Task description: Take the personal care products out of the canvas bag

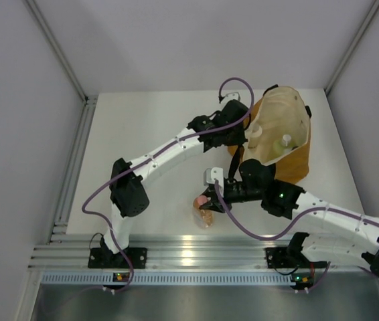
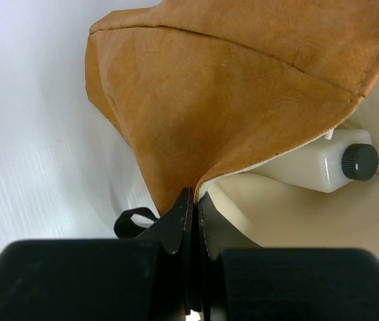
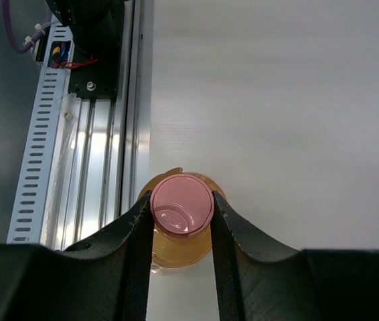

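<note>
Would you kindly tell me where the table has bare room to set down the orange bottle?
Widest bare patch: the table's left side, between the left wall and the left arm. A smaller patch surrounds the orange bottle in the right gripper, by the near rail. The far right is crowded by the canvas bag and left gripper.

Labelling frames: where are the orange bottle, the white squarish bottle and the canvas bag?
orange bottle (image 3: 183,204): right wrist view, pink cap.
white squarish bottle (image 2: 313,166): left wrist view, side wall.
canvas bag (image 2: 230,87): left wrist view, orange outer fabric.
</note>
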